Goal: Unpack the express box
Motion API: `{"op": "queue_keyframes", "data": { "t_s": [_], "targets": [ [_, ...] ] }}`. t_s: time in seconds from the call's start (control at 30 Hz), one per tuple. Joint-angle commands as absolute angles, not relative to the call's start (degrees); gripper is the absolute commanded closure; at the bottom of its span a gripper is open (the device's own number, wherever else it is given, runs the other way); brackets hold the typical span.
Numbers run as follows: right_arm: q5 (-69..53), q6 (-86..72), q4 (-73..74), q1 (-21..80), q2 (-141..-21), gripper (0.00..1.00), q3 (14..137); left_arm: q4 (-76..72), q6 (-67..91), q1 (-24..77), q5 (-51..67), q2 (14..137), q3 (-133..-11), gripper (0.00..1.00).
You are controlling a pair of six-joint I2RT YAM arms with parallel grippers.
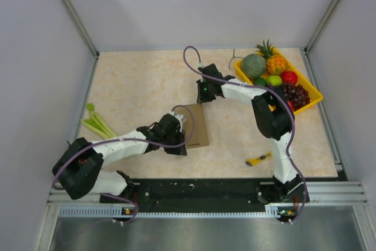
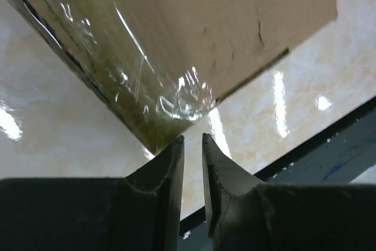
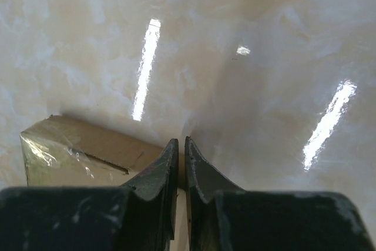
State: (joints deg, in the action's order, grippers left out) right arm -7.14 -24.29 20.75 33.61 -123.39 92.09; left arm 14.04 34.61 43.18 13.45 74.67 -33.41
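Left fingers [image 2: 164,174], narrowed to a slit, sit at the near-left corner of the box [image 1: 197,123]; whether they pinch it is unclear. The box lies flat mid-worktop [image 1: 141,80], long axis near to far, lid down, clear tape [image 2: 147,86] on: unpacking looks barely begun. Right fingers [image 3: 158,174] press together at its far edge.

It is a robot test cell. Plain white walls [image 1: 205,4] and aluminium rails [image 1: 329,191] enclose the table [image 1: 135,80] beyond the fingers [image 3: 158,174].

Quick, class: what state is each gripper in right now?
Left gripper: nearly closed at a corner of the express box; whether it grips cannot be told.
Right gripper: closed by the box's edge, nothing visibly held.
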Motion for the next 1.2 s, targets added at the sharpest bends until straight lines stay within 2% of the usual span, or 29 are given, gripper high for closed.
{"op": "queue_keyframes", "data": {
  "t_s": [0.0,0.17,0.33,0.47,0.7,0.8,0.97,1.1,1.17],
  "targets": [
    [-9.1,-21.0,21.7,33.5,-118.8,0.92,89.3,17.2,37.0,43.1,4.8,79.0,-39.3,0.75],
    [-8.4,-20.2,23.8,33.4,-112.4,0.93,82.8,22.1,38.7,41.8,-5.3,82.0,-45.0,0.75],
    [-8.7,-23.1,24.7,33.5,-105.3,0.92,73.0,23.0,39.2,38.7,-7.7,83.5,-48.7,0.75],
    [-8.7,-25.3,24.7,34.1,-99.7,0.92,65.8,21.9,38.1,34.4,-6.1,86.8,-51.8,0.73],
    [-9.5,-27.0,24.6,37.3,-91.4,0.92,56.7,14.3,35.8,26.1,6.5,95.8,-59.0,0.73],
    [-7.0,-28.7,25.3,38.5,-88.4,0.91,55.6,15.5,35.9,23.6,7.7,99.5,-63.7,0.72],
    [6.5,-32.7,32.6,38.2,-85.1,0.90,60.6,22.3,36.4,22.4,1.9,98.2,-67.0,0.72],
    [10.7,-33.0,33.2,38.1,-83.7,0.86,64.0,24.5,35.8,22.4,0.4,91.9,-61.2,0.72],
    [12.5,-31.6,33.0,37.9,-86.0,0.85,66.7,23.6,35.1,22.5,3.3,87.4,-58.1,0.71]
  ]
}}
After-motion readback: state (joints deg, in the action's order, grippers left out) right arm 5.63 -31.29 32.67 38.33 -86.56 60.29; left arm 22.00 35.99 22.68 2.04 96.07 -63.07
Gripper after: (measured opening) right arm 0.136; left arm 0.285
